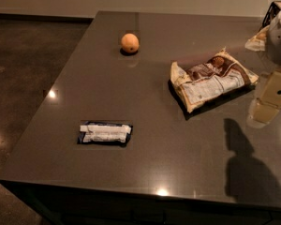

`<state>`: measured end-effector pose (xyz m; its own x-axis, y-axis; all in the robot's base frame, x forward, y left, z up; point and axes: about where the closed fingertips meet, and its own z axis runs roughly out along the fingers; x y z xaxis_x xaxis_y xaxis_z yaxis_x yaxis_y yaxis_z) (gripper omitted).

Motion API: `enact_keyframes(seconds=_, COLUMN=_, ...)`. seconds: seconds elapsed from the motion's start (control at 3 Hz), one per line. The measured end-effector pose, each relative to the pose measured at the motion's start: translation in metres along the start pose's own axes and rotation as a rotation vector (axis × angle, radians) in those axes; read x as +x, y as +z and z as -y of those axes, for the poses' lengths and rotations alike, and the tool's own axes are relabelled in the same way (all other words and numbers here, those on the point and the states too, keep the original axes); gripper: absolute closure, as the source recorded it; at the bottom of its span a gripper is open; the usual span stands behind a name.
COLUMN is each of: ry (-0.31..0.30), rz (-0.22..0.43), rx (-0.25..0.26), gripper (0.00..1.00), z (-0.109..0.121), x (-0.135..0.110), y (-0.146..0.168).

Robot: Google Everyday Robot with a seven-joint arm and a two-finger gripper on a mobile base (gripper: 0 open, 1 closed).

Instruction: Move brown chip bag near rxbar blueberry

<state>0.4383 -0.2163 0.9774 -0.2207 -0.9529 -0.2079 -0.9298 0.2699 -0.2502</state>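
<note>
The brown chip bag (211,78) lies flat on the grey table (154,139), right of centre, with cream-yellow edges, brown panels and a white label panel facing up. The rxbar blueberry (105,133), a small navy wrapper with a white strip, lies at the front left, well apart from the bag. My gripper (269,100) hangs at the right edge of the view, just right of the bag and above the table, its cream-coloured body casting a dark shadow toward the front edge.
A small round orange fruit (129,43) sits at the back of the table, left of the bag. A wire basket stands at the far right corner. The table's left edge drops to a dark floor.
</note>
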Motion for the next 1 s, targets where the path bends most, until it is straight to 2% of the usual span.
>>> enact_keyframes(seconds=0.33, ry=0.000, rz=0.000, rx=0.000, gripper=0.00, z=0.000, x=0.000, y=0.000)
enact_keyframes(seconds=0.67, ry=-0.051, rz=-0.009, rx=0.035, gripper=0.00, z=0.018, x=-0.012, y=0.013)
enact_keyframes(seconds=1.0, ry=-0.140, rz=-0.004, rx=0.062, gripper=0.00, z=0.050, x=-0.028, y=0.036)
